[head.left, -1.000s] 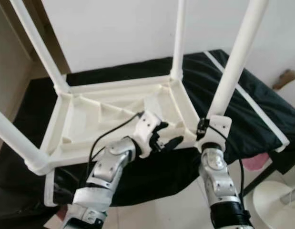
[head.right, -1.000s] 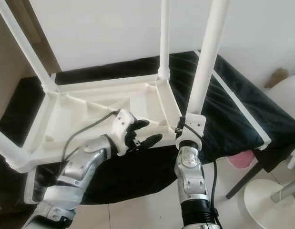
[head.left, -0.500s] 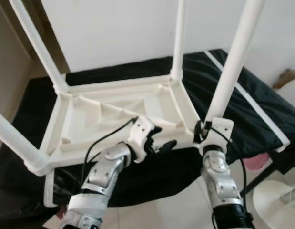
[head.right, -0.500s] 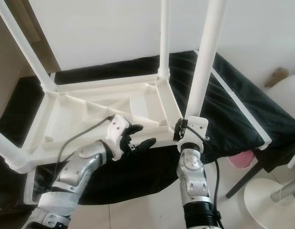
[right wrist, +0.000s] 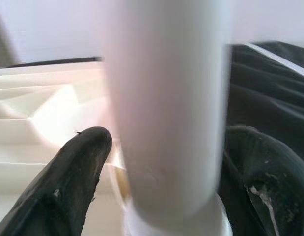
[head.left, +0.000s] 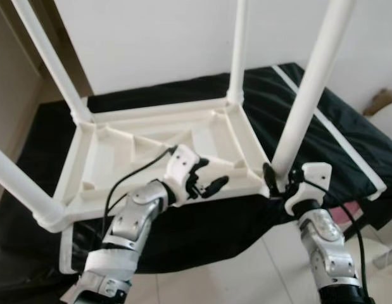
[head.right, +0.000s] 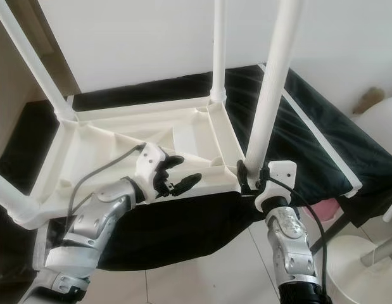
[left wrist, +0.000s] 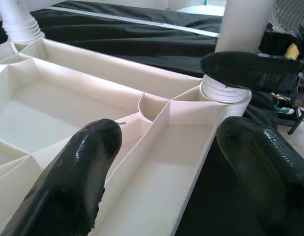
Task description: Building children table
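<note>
White children's table [head.left: 164, 152] lies upside down on a black-covered bed [head.left: 335, 126], legs up. Right tool [head.right: 254, 178] straddles the near right leg [head.left: 303, 101] at its base, fingers apart; left tool [head.left: 205, 180] hovers spread over the near rim

No readable text, label, brand, number or sign in any view. White plastic table frame [head.left: 158, 145], its legs, black cover under it: all plain, unmarked.
</note>
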Available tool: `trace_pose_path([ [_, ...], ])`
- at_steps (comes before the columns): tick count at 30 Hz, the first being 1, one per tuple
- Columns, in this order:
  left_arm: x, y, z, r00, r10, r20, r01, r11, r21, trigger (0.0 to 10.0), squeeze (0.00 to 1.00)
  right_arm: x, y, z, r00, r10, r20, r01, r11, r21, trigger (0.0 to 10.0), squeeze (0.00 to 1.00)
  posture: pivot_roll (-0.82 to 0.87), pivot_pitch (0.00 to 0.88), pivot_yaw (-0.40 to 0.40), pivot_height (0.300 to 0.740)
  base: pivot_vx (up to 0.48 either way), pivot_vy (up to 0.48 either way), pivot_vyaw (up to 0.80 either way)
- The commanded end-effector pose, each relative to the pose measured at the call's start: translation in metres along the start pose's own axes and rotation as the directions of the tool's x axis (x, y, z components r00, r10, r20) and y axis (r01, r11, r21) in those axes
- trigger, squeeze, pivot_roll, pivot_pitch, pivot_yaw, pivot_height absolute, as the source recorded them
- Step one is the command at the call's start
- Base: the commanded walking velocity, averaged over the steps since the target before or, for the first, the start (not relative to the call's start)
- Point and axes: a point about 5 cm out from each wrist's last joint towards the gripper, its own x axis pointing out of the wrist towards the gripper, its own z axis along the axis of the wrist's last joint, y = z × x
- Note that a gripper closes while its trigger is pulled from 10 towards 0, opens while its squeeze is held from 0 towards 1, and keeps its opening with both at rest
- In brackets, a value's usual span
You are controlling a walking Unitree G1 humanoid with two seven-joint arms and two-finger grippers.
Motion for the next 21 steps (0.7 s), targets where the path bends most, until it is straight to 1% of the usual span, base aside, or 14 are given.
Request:
trace_pose_path([
  [1, 0.002, -0.002, 0.002, 0.998, -0.055, -0.003, 0.055, 0.998, 0.029, 10.0, 0.00, 0.004, 0.002, 0.000, 0.995, 0.100, -0.004, -0.100, 0.995, 0.010, 10.0, 0.00, -0.05, 0.000, 0.039, 0.740, 0.000, 0.000, 0.00],
  [2, 0.002, -0.002, 0.002, 0.998, -0.055, -0.003, 0.055, 0.998, 0.029, 10.0, 0.00, 0.004, 0.002, 0.000, 0.995, 0.100, -0.004, -0.100, 0.995, 0.010, 10.0, 0.00, -0.05, 0.000, 0.039, 0.740, 0.000, 0.000, 0.00],
  [3, 0.002, -0.001, 0.003, 0.998, -0.065, -0.003, 0.065, 0.997, 0.038, 10.0, 0.00, 0.007, 0.002, 0.001, 0.988, 0.156, -0.012, -0.156, 0.988, 0.005, 10.0, 0.00, -0.05, 0.000, 0.041, 0.740, 0.000, 0.000, 0.00],
  [4, 0.003, 0.000, 0.004, 0.998, -0.070, -0.005, 0.070, 0.997, 0.042, 10.0, 0.00, 0.008, 0.002, 0.001, 0.982, 0.187, -0.018, -0.187, 0.982, 0.002, 10.0, 0.00, -0.05, 0.000, 0.041, 0.740, 0.000, 0.000, 0.00],
  [5, 0.004, 0.000, 0.006, 0.997, -0.083, 0.000, 0.083, 0.995, 0.046, 10.0, 0.00, 0.013, 0.000, 0.002, 0.962, 0.270, -0.041, -0.272, 0.962, -0.038, 10.0, 0.00, -0.06, 0.000, 0.046, 0.740, 0.000, 0.000, 0.00],
  [6, 0.004, 0.000, 0.006, 0.997, -0.083, 0.000, 0.083, 0.995, 0.046, 10.0, 0.00, 0.013, 0.000, 0.002, 0.962, 0.270, -0.041, -0.272, 0.962, -0.038, 10.0, 0.00, -0.06, 0.000, 0.046, 0.740, 0.000, 0.000, 0.00],
  [9, 0.006, -0.001, 0.009, 0.995, -0.102, 0.006, 0.101, 0.993, 0.058, 10.0, 0.00, 0.023, -0.005, 0.005, 0.948, 0.312, -0.061, -0.316, 0.947, -0.063, 10.0, 0.00, -0.06, 0.000, 0.047, 0.740, 0.000, 0.000, 0.00],
  [11, 0.007, -0.001, 0.009, 0.995, -0.103, 0.006, 0.103, 0.993, 0.060, 10.0, 0.00, 0.025, -0.005, 0.005, 0.946, 0.317, -0.065, -0.321, 0.944, -0.071, 10.0, 0.00, -0.06, 0.000, 0.047, 0.740, 0.000, 0.000, 0.00],
  [12, 0.007, -0.002, 0.009, 0.994, -0.106, 0.009, 0.105, 0.993, 0.062, 10.0, 0.00, 0.025, -0.005, 0.003, 0.930, 0.355, -0.089, -0.363, 0.927, -0.091, 0.0, 0.00, -0.05, 0.000, 0.046, 0.740, 0.000, 0.000, 0.00],
  [15, 0.008, -0.002, 0.010, 0.994, -0.108, 0.013, 0.107, 0.992, 0.065, 10.0, 0.00, 0.022, -0.007, 0.000, 0.919, 0.377, -0.115, -0.388, 0.917, -0.095, 0.0, 0.00, -0.05, 0.000, 0.046, 0.740, 0.000, 0.000, 0.00],
  [17, 0.007, -0.003, 0.010, 0.994, -0.106, 0.017, 0.105, 0.993, 0.063, 10.0, 0.00, 0.016, -0.010, -0.007, 0.914, 0.379, -0.144, -0.395, 0.913, -0.104, 0.0, 0.00, -0.05, 0.000, 0.038, 0.740, 0.000, 0.000, 0.00],
  [20, 0.007, -0.003, 0.010, 0.994, -0.106, 0.018, 0.104, 0.993, 0.062, 10.0, 0.00, 0.013, -0.011, -0.009, 0.911, 0.383, -0.154, -0.400, 0.910, -0.104, 0.0, 0.00, -0.05, 0.000, 0.038, 0.740, 0.000, 0.000, 0.00],
  [21, 0.007, -0.002, 0.010, 0.995, -0.099, 0.023, 0.098, 0.993, 0.059, 10.0, 0.00, 0.009, -0.012, -0.014, 0.907, 0.387, -0.166, -0.405, 0.909, -0.100, 0.0, 0.00, -0.06, 0.000, 0.041, 0.740, 0.000, 0.000, 0.00],
])
